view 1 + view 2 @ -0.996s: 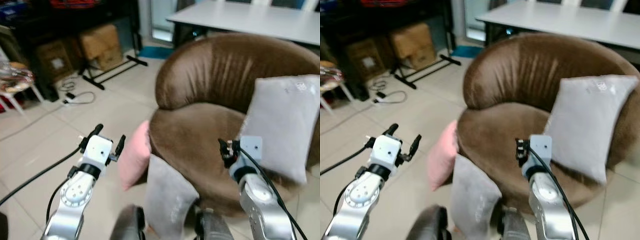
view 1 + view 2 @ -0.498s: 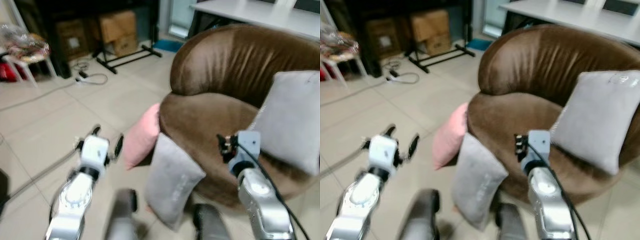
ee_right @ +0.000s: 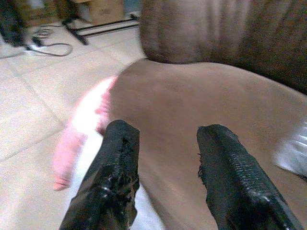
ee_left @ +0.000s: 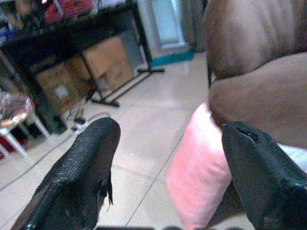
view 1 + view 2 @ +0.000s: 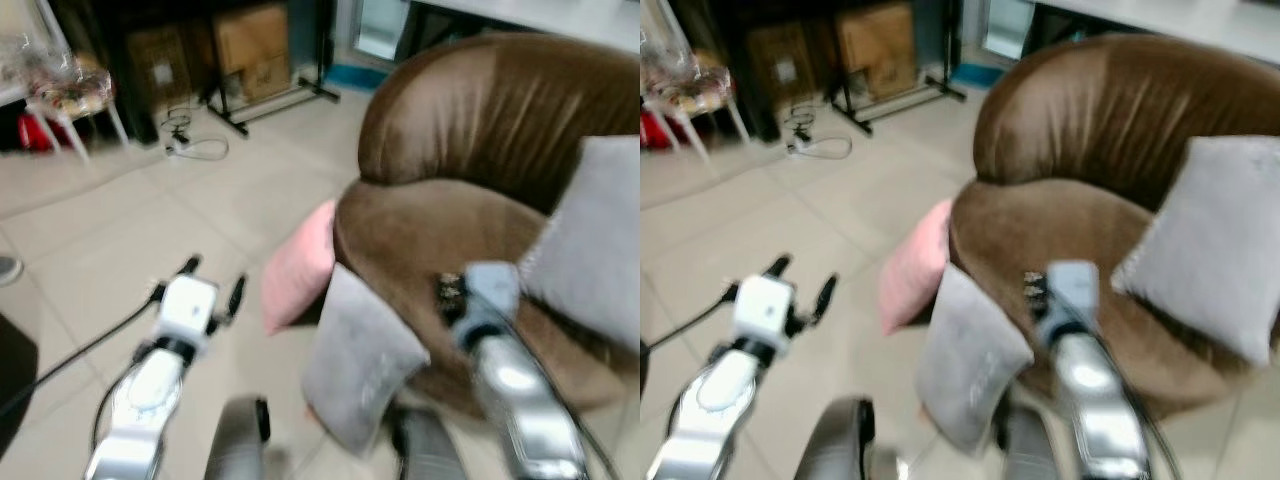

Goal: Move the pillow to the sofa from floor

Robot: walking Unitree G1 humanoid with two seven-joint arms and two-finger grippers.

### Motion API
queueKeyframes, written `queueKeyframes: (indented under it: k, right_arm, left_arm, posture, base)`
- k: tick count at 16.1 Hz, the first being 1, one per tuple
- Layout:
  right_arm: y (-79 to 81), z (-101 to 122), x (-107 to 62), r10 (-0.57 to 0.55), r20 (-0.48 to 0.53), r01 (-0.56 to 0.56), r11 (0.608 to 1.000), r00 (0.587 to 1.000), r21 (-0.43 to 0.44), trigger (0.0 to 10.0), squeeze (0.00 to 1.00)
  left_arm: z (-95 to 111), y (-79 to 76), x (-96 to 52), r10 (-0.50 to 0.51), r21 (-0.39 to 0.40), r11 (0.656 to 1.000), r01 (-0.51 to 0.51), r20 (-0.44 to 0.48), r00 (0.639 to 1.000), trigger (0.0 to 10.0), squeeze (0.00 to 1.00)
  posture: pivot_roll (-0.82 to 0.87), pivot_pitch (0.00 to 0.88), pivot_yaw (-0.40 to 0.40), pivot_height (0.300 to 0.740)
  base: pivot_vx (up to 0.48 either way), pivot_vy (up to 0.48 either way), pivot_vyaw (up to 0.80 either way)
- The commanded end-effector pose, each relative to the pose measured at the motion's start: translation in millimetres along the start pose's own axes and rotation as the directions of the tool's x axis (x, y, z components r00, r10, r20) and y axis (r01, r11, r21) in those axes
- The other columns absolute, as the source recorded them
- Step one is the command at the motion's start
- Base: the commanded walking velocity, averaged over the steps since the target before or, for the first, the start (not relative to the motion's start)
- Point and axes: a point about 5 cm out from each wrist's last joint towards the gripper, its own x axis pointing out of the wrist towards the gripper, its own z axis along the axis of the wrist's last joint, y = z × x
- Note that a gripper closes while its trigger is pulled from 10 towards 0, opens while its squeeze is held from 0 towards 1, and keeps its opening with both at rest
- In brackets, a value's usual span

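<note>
- the task is sitting at its start: the pink pillow (image 5: 298,268) is standing on edge on the tiled floor (image 5: 120,230), leaning against the front left of the brown sofa (image 5: 470,150).
- a grey pillow (image 5: 362,358) is also resting on the floor, propped against the sofa's front just beside the pink one; a second grey pillow (image 5: 1210,255) is already lying on the sofa seat against the backrest.
- the left gripper (image 5: 198,285) is hovering over the floor near the pink pillow, its fingers (image 4: 81,177) spread wide and holding nothing.
- the right gripper (image 5: 1045,290) is hanging above the front of the sofa seat, fingers (image 3: 115,177) parted and empty.
- the head views are blurring, so which floor pillow the robot is aiming for is hard to judge; the left wrist view is facing the pink one, so that seems likelier.
- everything is remaining: closing in, gripping a pillow, lifting it and setting it on the seat.
</note>
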Motion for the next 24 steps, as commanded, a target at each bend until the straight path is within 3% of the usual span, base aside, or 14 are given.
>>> queueKeyframes:
  k: [1, 8, 14, 19, 24]
  right_arm:
    - [-12.8, 0, -2.1, -0.031, -0.004, 0.031, 0.999, 1.0, -0.009, 10.0, 0.0]
    - [-19.0, -1, -1.5, -0.025, -0.003, 0.025, 1.0, 1.0, -0.008, 10.0, 0.0]
    - [-21.1, -6, 0.4, 0.005, -0.035, -0.006, 1.0, 0.999, -0.021, 10.0, 0.0]
    - [-17.5, -14, 4.9, 0.055, -0.062, -0.054, 0.998, 0.997, 0.02, 10.0, 0.0]
    - [-9.9, -19, 12.2, 0.147, -0.098, -0.15, 0.988, 0.984, -0.024, 10.0, 0.0]
  left_arm:
    - [3, -5.5, 4.1, -0.023, -0.01, 1.0, 0.023, 0.01, 1.0, 10.0, 0.0]
    - [2, -10.8, 2.1, -0.049, 0.016, 0.999, 0.049, 0.003, 0.999, 10.0, 0.0]
    - [0, -12.4, 2.0, -0.073, 0.011, 0.997, 0.073, -0.008, 0.997, 10.0, 0.0]
    - [-1, -11.5, 4.5, -0.093, 0.016, 0.996, 0.093, -0.017, 0.996, 10.0, 0.0]
    - [-5, -13.9, 2.3, -0.107, 0.005, 0.994, 0.107, -0.038, 0.994, 10.0, 0.0]
  posture:
    - [0.01, 0.035, -0.019, 0.606]
    - [0.02, 0.032, -0.021, 0.602]
    - [0.02, 0.018, -0.027, 0.542]
    - [0.03, 0.0, -0.023, 0.497]
    - [0.02, 0.01, -0.036, 0.467]
  base:
    - [0.289, 0.0, 0.0]
    - [0.074, 0.0, 0.0]
    - [0.0, 0.0, 0.0]
    - [0.0, 0.0, 0.0]
    - [0.0, 0.0, 0.0]
